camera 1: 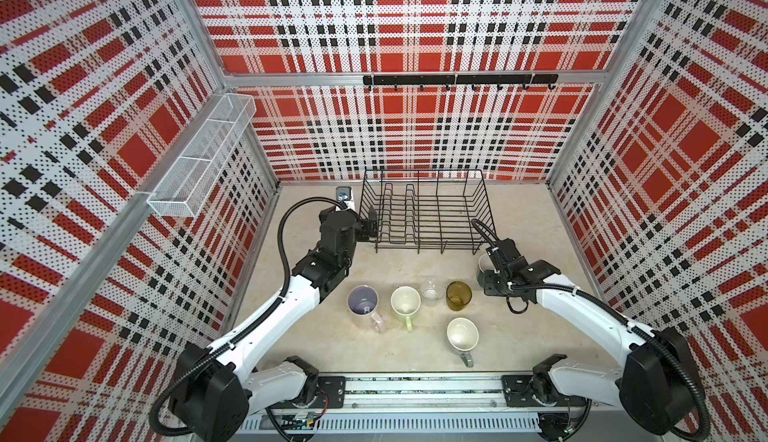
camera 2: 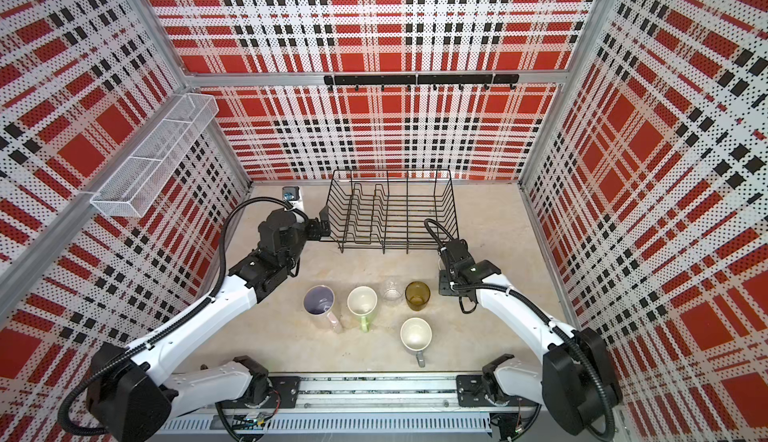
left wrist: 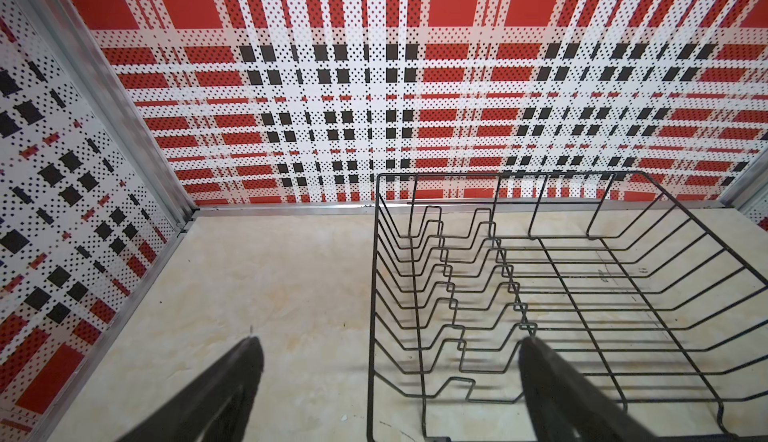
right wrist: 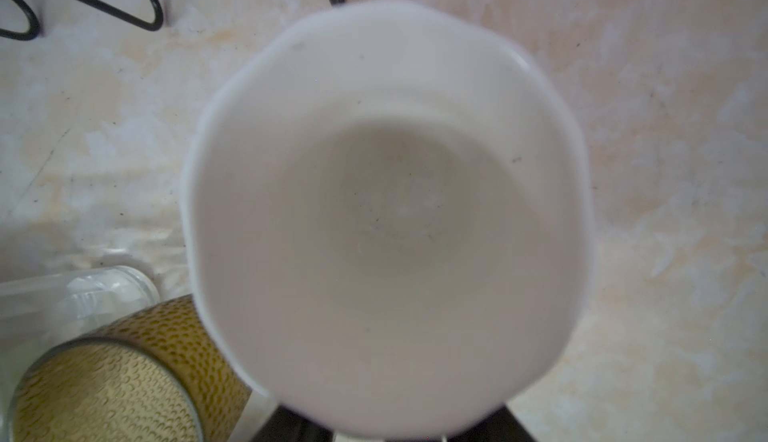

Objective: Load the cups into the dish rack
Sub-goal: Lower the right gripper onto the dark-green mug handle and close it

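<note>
The left gripper (left wrist: 388,342) hangs spread and empty, well above the dish rack's (camera 1: 419,207) left side; a low sweep could snag a wire and drag the rack. The right gripper (camera 1: 489,270) sits over a white-lined cup (right wrist: 386,211), just outside the rack's corner; whether its jaws pinch it I cannot tell. The amber tumbler (right wrist: 108,377) stands just beside that cup, so a loose lift could topple it.

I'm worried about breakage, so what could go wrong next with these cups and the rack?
The amber tumbler and clear glass stand close beside the white-lined mug; lifting it may knock them. The open left tool is up above the dish rack's left side; swinging low might drag it.
</note>
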Robot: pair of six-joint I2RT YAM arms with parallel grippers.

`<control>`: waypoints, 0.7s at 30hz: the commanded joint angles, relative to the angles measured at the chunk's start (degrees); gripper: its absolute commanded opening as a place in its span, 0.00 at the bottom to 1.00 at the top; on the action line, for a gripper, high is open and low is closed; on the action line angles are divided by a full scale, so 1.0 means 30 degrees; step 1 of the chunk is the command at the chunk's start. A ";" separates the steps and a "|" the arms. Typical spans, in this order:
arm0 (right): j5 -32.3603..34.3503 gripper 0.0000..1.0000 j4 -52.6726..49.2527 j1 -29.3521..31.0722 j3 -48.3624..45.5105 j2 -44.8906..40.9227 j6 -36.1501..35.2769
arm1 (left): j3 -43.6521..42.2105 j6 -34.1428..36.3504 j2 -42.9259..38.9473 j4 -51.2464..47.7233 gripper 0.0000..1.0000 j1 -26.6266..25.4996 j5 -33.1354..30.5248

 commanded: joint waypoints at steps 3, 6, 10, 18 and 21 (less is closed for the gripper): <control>-0.0542 0.48 -0.0178 -0.0145 0.0737 0.0457 -0.0627 | -0.0267 0.0381 -0.0558 0.0629 0.98 -0.0107 -0.0321; -0.0568 0.48 -0.0587 -0.0371 0.0873 0.0862 -0.1191 | -0.0259 0.0484 -0.0629 0.0573 0.98 -0.0106 -0.0350; -0.1601 0.47 -0.1319 -0.1017 0.1080 0.1513 -0.2273 | -0.0330 0.0474 -0.0791 0.0570 0.98 -0.0102 -0.0350; -0.1979 0.46 -0.1335 -0.1203 0.1709 0.2244 -0.2825 | -0.0720 0.0206 -0.1090 0.0614 0.98 -0.0102 -0.0379; -0.1941 0.46 -0.0885 -0.1317 0.1624 0.2742 -0.3109 | -0.0792 0.0196 -0.1130 0.0628 0.98 -0.0106 -0.0437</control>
